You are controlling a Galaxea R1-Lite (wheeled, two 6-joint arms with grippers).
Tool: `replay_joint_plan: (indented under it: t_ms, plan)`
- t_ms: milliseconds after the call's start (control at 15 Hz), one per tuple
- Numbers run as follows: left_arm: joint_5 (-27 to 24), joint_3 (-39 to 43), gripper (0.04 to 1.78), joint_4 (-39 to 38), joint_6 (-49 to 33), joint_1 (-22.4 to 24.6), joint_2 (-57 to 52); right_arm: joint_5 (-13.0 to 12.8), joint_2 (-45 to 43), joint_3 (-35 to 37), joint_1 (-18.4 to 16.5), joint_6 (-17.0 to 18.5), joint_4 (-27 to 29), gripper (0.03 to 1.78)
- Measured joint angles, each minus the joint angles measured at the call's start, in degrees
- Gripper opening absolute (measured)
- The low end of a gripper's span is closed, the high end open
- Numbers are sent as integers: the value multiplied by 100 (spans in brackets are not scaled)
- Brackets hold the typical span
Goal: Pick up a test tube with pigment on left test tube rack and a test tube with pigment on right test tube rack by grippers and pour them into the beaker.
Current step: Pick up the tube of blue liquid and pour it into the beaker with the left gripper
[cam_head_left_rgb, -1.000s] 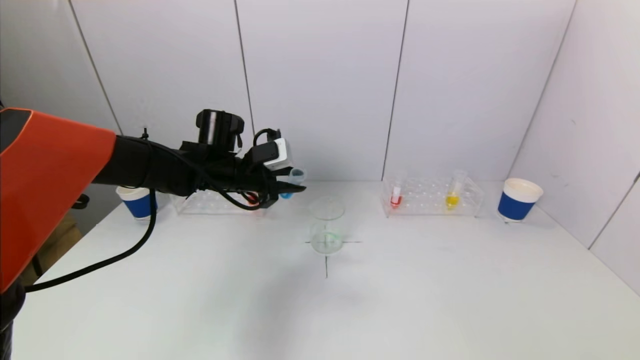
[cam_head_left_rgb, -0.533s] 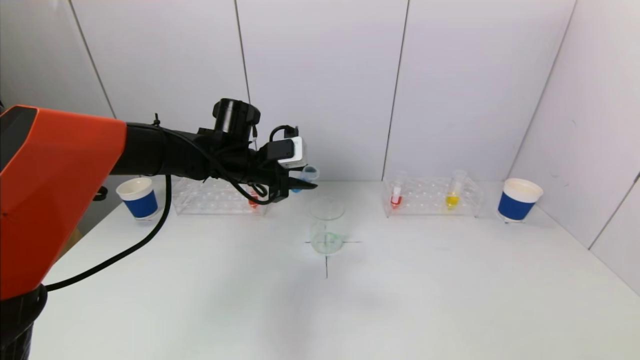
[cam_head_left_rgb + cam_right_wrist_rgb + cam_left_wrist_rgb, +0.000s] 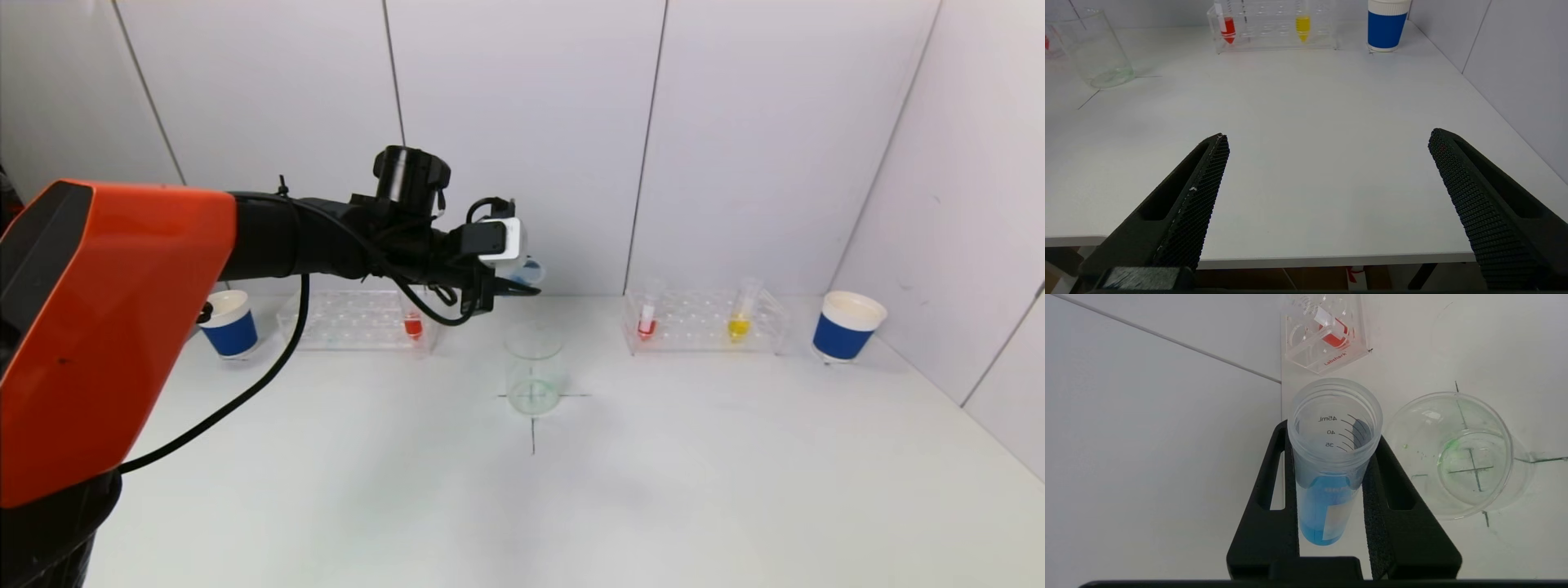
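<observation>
My left gripper (image 3: 522, 287) is shut on a test tube of blue pigment (image 3: 1331, 469) and holds it in the air above and just behind the glass beaker (image 3: 534, 370). The tube's rim shows in the head view (image 3: 531, 268). The beaker (image 3: 1457, 457) stands on a cross mark and has green traces at its bottom. The left rack (image 3: 355, 321) holds a red tube (image 3: 413, 325). The right rack (image 3: 706, 322) holds a red tube (image 3: 647, 325) and a yellow tube (image 3: 739, 325). My right gripper (image 3: 1327, 163) is open and empty near the table's front edge.
A blue-and-white paper cup (image 3: 229, 324) stands left of the left rack, another (image 3: 846, 325) right of the right rack. White wall panels close the table at the back and the right side.
My left gripper has carried the blue tube up and to the right, from beside the left rack to above the beaker. The red tube in the left rack is now uncovered.
</observation>
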Motion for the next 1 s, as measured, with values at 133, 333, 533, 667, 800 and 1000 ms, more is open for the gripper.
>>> replay_joint_plan:
  t_ms: [133, 333, 533, 667, 800, 1000]
  plan:
    - [-11, -44, 46, -55, 110, -2, 60, 0, 0, 0, 0, 2, -1, 177]
    - [-23, -16, 46, -391, 386, 48, 162, 1, 0, 0, 0, 0, -1, 177]
    - [-39, 98, 46, -630, 568, 74, 206, 1, 0, 0, 0, 2, 0, 177]
    - [-72, 188, 46, -786, 736, 94, 206, 0, 0, 0, 0, 2, 0, 177]
    - [-85, 391, 46, -1134, 998, 111, 206, 0, 0, 0, 0, 2, -1, 177]
    - [-130, 736, 46, -1780, 1213, 135, 217, 0, 0, 0, 0, 2, -1, 177]
